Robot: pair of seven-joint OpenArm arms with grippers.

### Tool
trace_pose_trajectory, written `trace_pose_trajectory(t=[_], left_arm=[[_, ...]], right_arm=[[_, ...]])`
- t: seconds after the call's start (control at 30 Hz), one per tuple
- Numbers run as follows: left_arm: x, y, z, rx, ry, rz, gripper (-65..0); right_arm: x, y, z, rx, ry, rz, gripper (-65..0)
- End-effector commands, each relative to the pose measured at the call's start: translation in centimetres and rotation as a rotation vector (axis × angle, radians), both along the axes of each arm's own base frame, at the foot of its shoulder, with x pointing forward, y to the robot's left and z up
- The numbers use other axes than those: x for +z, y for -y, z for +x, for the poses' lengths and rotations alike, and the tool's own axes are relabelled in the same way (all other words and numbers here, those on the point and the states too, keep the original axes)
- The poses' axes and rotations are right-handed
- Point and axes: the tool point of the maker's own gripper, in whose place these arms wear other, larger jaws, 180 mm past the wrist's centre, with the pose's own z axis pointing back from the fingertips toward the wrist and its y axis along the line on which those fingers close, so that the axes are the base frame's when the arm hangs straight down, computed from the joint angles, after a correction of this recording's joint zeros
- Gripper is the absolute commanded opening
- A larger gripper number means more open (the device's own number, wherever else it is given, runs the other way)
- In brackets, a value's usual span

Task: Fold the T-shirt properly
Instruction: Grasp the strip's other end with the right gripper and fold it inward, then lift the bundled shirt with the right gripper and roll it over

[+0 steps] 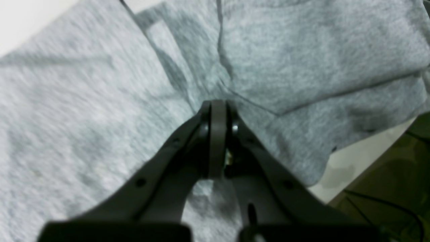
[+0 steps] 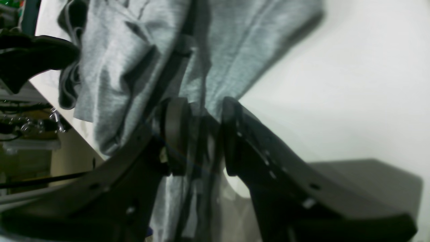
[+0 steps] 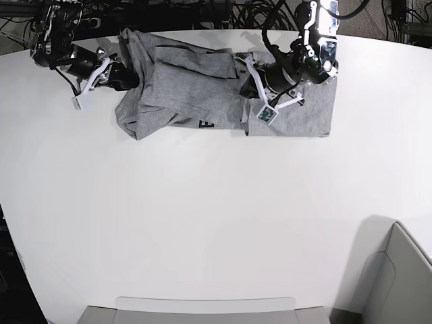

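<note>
— What did the room look like from above?

— A broad white table (image 3: pixel 202 223) with a curved far edge filled nearly the whole overhead view, evenly lit, with soft shadows only. Black cables (image 3: pixel 223 13) lay tangled behind its far edge, over a dark floor.

— And nearer the camera?

— A grey panel (image 3: pixel 202 312) sat along the near edge, and a grey box-like piece (image 3: pixel 395 283) stood at the near right corner, casting a faint shadow on the tabletop.

— Anything past the table's side?

— Dim, cluttered shelving (image 2: pixel 23 134) showed beyond the edge, too blurred to make out.

Matte black tool (image 1: pixel 218 111), seemingly screw-studded
</note>
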Motion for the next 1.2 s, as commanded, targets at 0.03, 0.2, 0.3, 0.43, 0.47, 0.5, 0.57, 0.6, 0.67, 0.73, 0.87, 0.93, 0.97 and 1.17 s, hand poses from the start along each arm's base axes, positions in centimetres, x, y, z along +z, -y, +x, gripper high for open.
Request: trace_pose_trajectory(t=[0.03, 0.2, 0.3, 0.43, 0.47, 0.5, 0.57, 0.6, 0.67, 0.73, 0.87, 0.93, 0.97, 1.17], left_arm=[[0.8, 0.3, 0.5, -0.003, 0.033, -0.017, -65.0], [0.8, 0.3, 0.5, -0.004, 0.033, -0.018, -65.0], [0.8, 0.3, 0.5, -0.004, 0.033, -0.019, -65.0], [0.8, 0.3, 0.5, -0.004, 0.033, -0.018, -65.0], [0.8, 0.3, 0.5, -0.006, 0.033, -0.018, -65.0], [0.8, 0.3, 0.5, -0.006, 0.033, -0.018, -65.0], [0.8, 0.3, 0.5, -0.006, 0.032, -0.019, -65.0], [0.8, 0.3, 0.4, -0.006, 0.030, -0.019, -65.0], [0.5, 0.3, -0.2, -0.006, 0.015, -0.020, -65.0], [0.5, 0.3, -0.4, -0.006, 0.013, -0.020, -65.0], [0.0, -0.2, -1.0, -0.012, -0.001, -0.004, -65.0], [-0.3, -0.7, -1.5, -0.015, -0.012, 0.008, -65.0], [-0.3, -0.9, -1.5, -0.014, -0.011, 0.012, -65.0], [2.7, -2.4, -0.7, 0.027, 0.084, 0.030, -65.0]], right_arm=[[-1.8, -0.7, -2.3, 0.089, -0.087, -0.061, -46.9], [-1.8, -3.1, -2.5, 0.162, -0.087, -0.035, -46.9], [-1.4, -4.7, -2.5, 0.176, -0.072, 0.003, -46.9], [-1.2, -5.7, -2.1, 0.171, -0.058, 0.027, -46.9], [-1.0, -6.1, -1.7, 0.181, -0.049, 0.030, -46.9], [-0.8, -6.8, -1.3, 0.205, -0.038, 0.037, -47.0], [-1.0, -7.8, -1.2, 0.257, -0.036, 0.017, -47.1], [-1.0, -8.3, -0.8, 0.289, -0.029, -0.006, -47.2], [-1.5, -9.4, -0.4, 0.345, -0.027, -0.053, -48.0], [-1.9, -9.8, 0.0, 0.368, -0.026, -0.103, -53.2], [-2.3, -9.4, 0.4, 0.389, -0.022, -0.218, -65.0], [-2.2, -8.0, 0.9, 0.369, -0.016, -0.277, -65.0], [-2.0, -6.9, 1.3, 0.346, -0.012, -0.305, -65.0], [0.2, 3.9, 5.6, 0.145, 0.010, -0.545, -65.0]])
